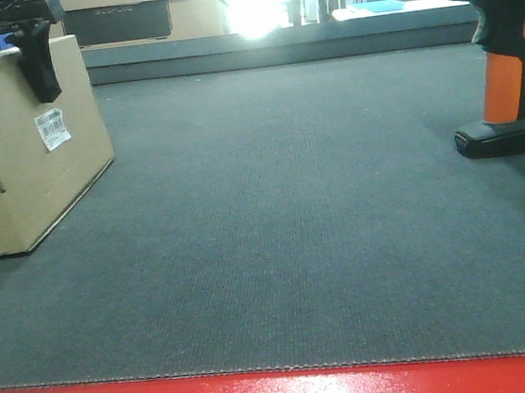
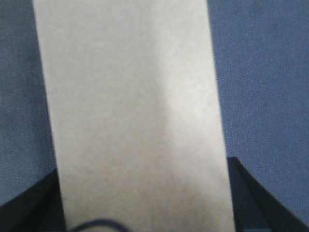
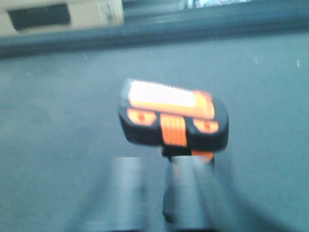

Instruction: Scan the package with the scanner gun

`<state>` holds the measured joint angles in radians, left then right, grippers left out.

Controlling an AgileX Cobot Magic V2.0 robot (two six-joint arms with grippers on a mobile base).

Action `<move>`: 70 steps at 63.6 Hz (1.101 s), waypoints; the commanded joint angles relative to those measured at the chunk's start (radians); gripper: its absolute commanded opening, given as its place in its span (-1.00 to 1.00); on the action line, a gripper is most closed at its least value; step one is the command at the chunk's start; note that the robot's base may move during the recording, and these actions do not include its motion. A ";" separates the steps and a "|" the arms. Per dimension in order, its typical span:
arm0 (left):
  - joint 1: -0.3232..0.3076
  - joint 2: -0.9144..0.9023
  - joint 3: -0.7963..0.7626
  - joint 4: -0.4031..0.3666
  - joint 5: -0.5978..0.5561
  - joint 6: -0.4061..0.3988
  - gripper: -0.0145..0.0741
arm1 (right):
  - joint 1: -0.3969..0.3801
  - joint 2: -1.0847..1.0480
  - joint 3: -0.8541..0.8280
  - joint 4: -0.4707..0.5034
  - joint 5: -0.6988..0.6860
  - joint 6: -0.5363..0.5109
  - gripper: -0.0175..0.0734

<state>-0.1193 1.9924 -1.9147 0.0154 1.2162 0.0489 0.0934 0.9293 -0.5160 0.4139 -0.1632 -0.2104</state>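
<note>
Plain tan cardboard package [image 1: 25, 152] with white barcode label at far left of the front frame, tilted on the dark grey counter [image 1: 283, 213]; left tool [image 1: 36, 56] straddling its top edge, seemingly clamped on it. Orange-and-black pistol scanner gun [image 1: 503, 55] upright at far right, well apart. Right tool [image 3: 154, 193] just behind the handle, blurred; closure impossible to tell. Label faces right, toward the scanner.

The package [image 1: 20, 148] is cut off at the left edge; the blurred right end effector [image 3: 154, 193] perhaps straddles the scanner gun [image 3: 174, 118].
</note>
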 commanded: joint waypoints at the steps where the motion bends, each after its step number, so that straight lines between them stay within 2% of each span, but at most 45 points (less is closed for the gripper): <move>1: -0.004 -0.005 -0.010 0.004 0.004 -0.007 -0.86 | -0.005 -0.047 0.004 -0.045 0.013 -0.008 -0.98; 9: -0.004 -0.005 -0.010 -0.001 0.005 -0.007 -0.52 | -0.005 -0.081 0.001 -0.088 0.035 -0.008 -0.95; 13: -0.004 -0.005 -0.010 -0.001 0.005 -0.007 -0.25 | -0.005 -0.089 -0.005 -0.093 0.051 -0.008 -0.95; 23: -0.004 -0.017 -0.010 -0.029 0.005 -0.007 0.61 | -0.045 -0.092 -0.044 -0.146 0.122 -0.008 -0.95; 26: -0.004 -0.029 -0.010 -0.032 0.005 -0.007 0.74 | -0.080 -0.092 -0.057 -0.162 0.154 -0.008 -0.95; 37: -0.004 -0.107 -0.010 -0.035 0.005 -0.007 0.64 | -0.232 -0.092 -0.115 -0.211 0.270 -0.008 -0.95; 49: -0.004 -0.233 -0.010 -0.060 0.005 -0.007 0.57 | -0.252 -0.092 -0.120 -0.233 0.325 -0.008 -0.95; 58: -0.004 -0.329 -0.010 -0.067 0.005 -0.007 0.12 | -0.252 -0.116 -0.098 -0.233 0.357 -0.008 -0.95; 65: -0.004 -0.395 -0.010 -0.067 0.005 -0.007 -0.44 | -0.252 -0.162 -0.053 -0.233 0.350 -0.008 -0.95; 70: -0.004 -0.428 -0.010 -0.067 0.005 -0.007 -0.75 | -0.252 -0.202 -0.011 -0.233 0.342 -0.008 -0.95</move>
<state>-0.1193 1.6055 -1.9186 -0.0440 1.2264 0.0489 -0.1556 0.7666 -0.5616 0.1937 0.1967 -0.2140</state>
